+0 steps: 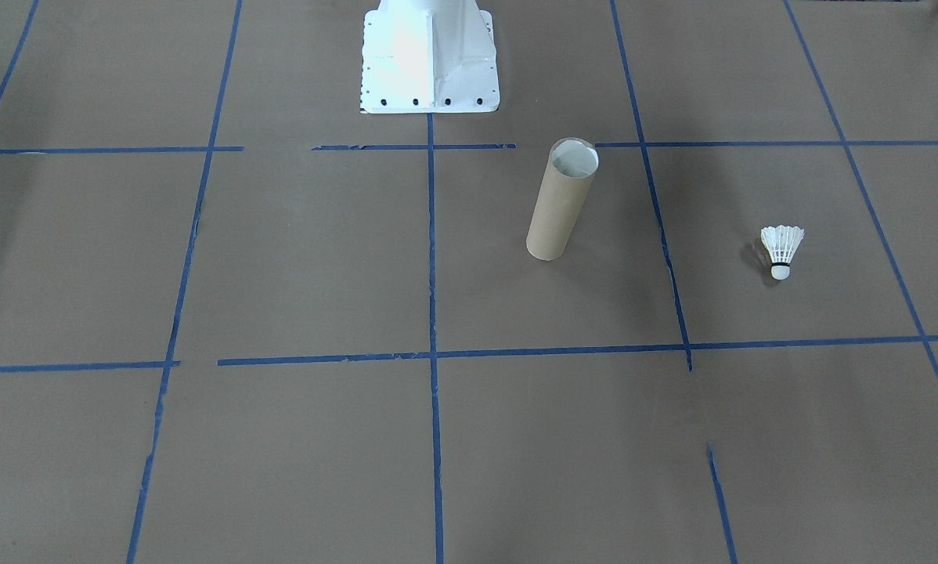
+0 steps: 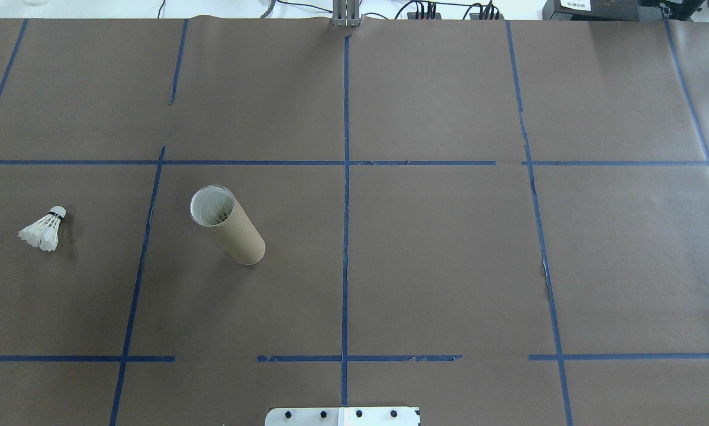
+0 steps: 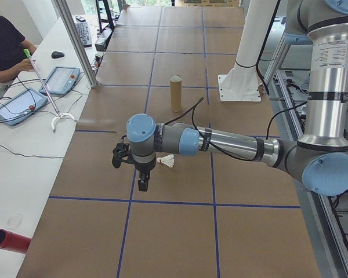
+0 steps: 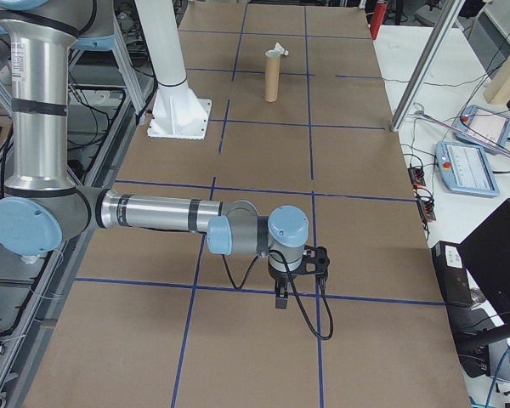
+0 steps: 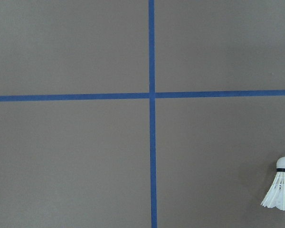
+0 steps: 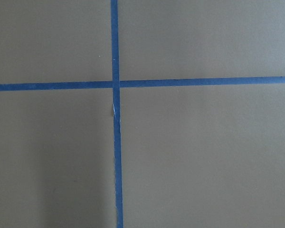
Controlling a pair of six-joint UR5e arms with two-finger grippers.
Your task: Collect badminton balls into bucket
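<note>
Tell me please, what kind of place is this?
Probably a robotics lab or test cell. The table is covered in brown paper with a blue tape grid, a teach pendant lies on the side bench, and a person works at a desk nearby.

Overhead view: bucket (image 2: 227, 225) stands on the table (image 2: 449, 266) at centre-left; shuttlecock (image 2: 44, 229) lies at the far left edge, well apart from it — a tape line (image 2: 144, 248) runs between them. Robot base (image 2: 342, 416) at bottom centre. Left side view: left gripper (image 3: 140, 174) hangs just left of the shuttlecock, bucket behind — upper centre. Person (image 3: 6, 49) at upper left.
</note>
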